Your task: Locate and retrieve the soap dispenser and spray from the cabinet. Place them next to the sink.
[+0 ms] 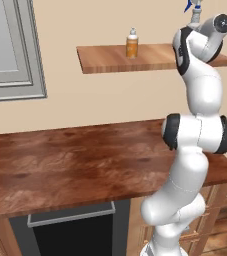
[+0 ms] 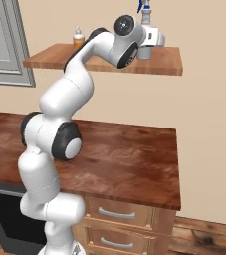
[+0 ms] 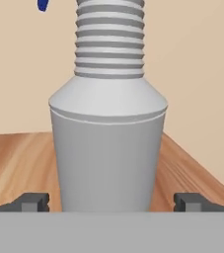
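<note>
spray [image 3: 107, 153] is standing upright between the gripper's [image 3: 111, 202] wide-apart fingers [image 3: 34, 201]; likely rigid, light, slick plastic, so the broad grey body is looking like the best hold.

Grey spray [image 3: 107, 148], amber soap dispenser [image 1: 132, 45]

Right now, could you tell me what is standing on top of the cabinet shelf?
On the cabinet stand the soap dispenser and the spray; the arm covers most of the spray from the base views.
</note>
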Available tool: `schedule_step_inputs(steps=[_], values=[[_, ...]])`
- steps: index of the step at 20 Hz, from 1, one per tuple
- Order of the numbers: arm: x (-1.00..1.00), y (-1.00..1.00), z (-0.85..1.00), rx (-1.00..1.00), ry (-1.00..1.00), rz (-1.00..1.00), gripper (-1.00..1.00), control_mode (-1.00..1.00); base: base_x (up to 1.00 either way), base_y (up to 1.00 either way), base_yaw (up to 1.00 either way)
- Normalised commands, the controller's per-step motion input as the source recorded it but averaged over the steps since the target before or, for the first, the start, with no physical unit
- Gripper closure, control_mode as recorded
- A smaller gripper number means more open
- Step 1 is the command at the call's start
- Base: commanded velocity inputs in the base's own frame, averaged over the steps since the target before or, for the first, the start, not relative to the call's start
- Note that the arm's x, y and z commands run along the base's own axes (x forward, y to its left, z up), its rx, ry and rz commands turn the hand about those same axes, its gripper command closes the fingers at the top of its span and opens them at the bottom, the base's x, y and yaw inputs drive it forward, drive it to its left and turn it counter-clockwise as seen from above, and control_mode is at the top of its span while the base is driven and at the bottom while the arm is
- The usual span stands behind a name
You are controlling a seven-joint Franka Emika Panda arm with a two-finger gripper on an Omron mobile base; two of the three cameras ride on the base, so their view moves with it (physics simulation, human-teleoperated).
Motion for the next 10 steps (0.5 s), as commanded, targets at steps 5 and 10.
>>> schedule_step_inputs(steps=[5, 10], values=[[0.32, -0.08, -0.06, 0.00, 0.00, 0.00, -1.00, -1.00, 0.00, 0.00, 0.00], [0.22, -0.02, -0.08, 0.00, 0.00, 0.00, -1.00, -1.00, 0.00, 0.00, 0.00]])
